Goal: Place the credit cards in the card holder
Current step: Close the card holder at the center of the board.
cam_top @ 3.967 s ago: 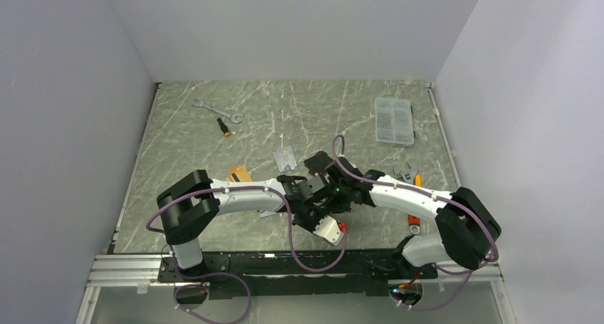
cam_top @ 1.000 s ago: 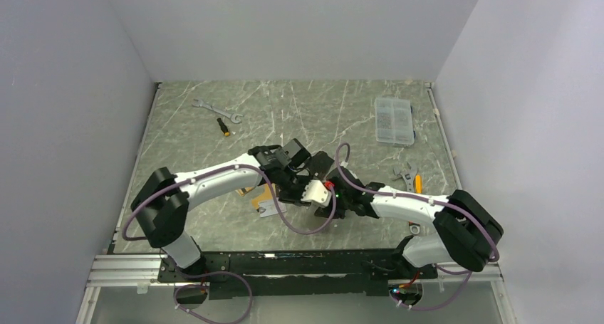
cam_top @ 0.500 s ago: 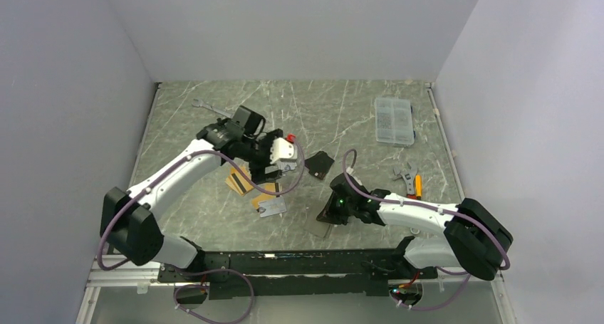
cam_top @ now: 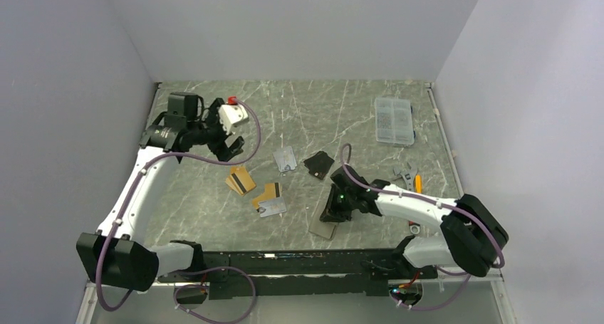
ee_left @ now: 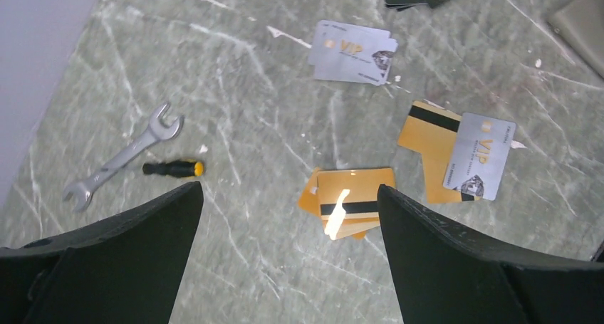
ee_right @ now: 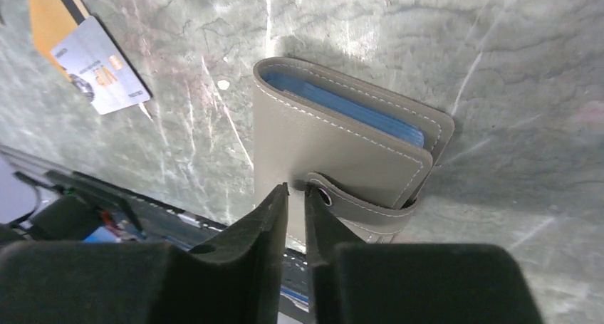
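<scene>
The grey-taupe card holder (ee_right: pixel 342 146) lies closed on the table near the front edge (cam_top: pixel 322 222), with its snap tab (ee_right: pixel 360 203) fastened and blue sleeves showing at one end. My right gripper (ee_right: pixel 297 191) sits at its tab edge, the jaws a narrow slit apart with nothing pinched. The credit cards lie loose: a gold stack (ee_left: pixel 354 201), a gold card (ee_left: pixel 426 144) under a silver VIP card (ee_left: pixel 481 157), and another silver card (ee_left: pixel 352 51). My left gripper (ee_left: pixel 288 196) hangs wide open and empty, high over the table's far left (cam_top: pixel 228 148).
A few black cards lie mid-table. A wrench (ee_left: pixel 121 160) and a small screwdriver (ee_left: pixel 173 169) lie at the far left. A clear compartment box (cam_top: pixel 394 121) sits far right, with more hand tools (cam_top: pixel 407 174) beside my right arm.
My left arm swung from the middle to the far left and its gripper opened wide. The right gripper stayed at the card holder and parted its jaws slightly.
</scene>
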Robot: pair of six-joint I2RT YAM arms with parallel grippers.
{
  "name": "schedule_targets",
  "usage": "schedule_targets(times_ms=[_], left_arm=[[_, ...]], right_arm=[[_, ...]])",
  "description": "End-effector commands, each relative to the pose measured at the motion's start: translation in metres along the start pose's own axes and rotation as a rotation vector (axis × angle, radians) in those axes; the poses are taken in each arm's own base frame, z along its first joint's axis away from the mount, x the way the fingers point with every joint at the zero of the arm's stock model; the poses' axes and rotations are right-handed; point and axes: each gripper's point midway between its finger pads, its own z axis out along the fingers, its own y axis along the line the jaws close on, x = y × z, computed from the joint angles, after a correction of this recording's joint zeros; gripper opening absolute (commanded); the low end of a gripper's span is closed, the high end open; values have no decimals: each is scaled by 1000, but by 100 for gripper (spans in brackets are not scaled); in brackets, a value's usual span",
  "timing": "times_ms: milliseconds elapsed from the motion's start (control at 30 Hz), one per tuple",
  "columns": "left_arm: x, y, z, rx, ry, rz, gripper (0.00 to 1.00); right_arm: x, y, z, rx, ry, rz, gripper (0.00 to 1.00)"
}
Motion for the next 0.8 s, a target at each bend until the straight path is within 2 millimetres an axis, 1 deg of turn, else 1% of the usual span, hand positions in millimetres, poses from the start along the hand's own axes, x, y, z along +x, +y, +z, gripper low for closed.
schedule_targets(times_ms=[0, 67, 133, 167, 233, 300, 400, 433, 467, 533, 633, 667, 700, 767], left_arm=[[-21, 17, -25, -85, -90, -44, 99], [-20, 20, -30, -113, -87, -50, 99], [-19, 21, -34, -139, -86, -58, 99], [-17, 23, -35, -163, -82, -73, 99], [-10, 29, -39, -223, -69, -117, 99], [-2, 31, -40, -242, -49, -136, 99], [2, 27, -42, -225, -41, -145, 99], [3, 26, -42, -223, -38, -146, 99], [5, 25, -42, -219, -34, -145, 99], [9, 22, -43, -204, -18, -143, 99], [17, 19, -45, -196, 5, -139, 99], [19, 19, -45, -200, 12, -135, 99], [22, 19, -45, -202, 16, -137, 99], [25, 20, -44, -224, 14, -159, 99]], right_arm=[[-1, -38, -13, 239, 48, -169, 23], [-9, -21, -16, 223, 53, -223, 28], [-14, -6, -21, 198, 61, -273, 32], [-19, 4, -24, 181, 56, -296, 34], [-25, 15, -33, 180, 53, -333, 36], [-30, 27, -42, 155, 44, -364, 39], [-34, 43, -56, 116, 25, -384, 41], [-34, 46, -59, 107, 23, -383, 42], [-35, 46, -63, 105, 14, -376, 42], [-33, 40, -68, 124, 1, -357, 43], [-28, 19, -78, 191, -1, -322, 44], [-26, 11, -83, 216, -1, -312, 49], [-23, 5, -86, 234, 6, -304, 51], [-16, -6, -90, 254, 19, -284, 51]])
